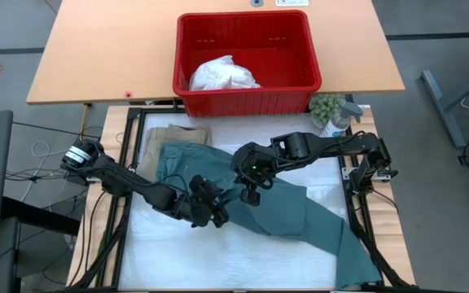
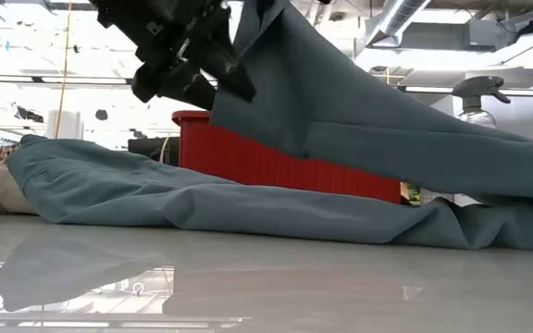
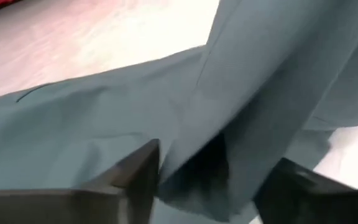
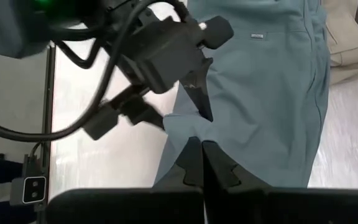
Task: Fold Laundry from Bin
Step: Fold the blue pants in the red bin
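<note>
1. right gripper [image 1: 251, 195] pinches the teal garment [image 1: 283, 207] mid-table, lifting a fold.
2. left gripper [image 1: 210, 213] beside it, fingers apart around the cloth.
3. white garment [image 1: 222, 75] in red bin [image 1: 247, 102]; khaki garment [image 1: 173, 134] near it.

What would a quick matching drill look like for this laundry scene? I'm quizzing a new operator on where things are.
Things:
1. white garment
2. beige garment
3. teal garment
4. spray bottle

Places:
A. on the table, spread out, partly lifted
B. beside the red bin's corner
C. inside the red bin
D. under the teal garment's edge

Pairs: 1-C, 2-D, 3-A, 4-B
</note>
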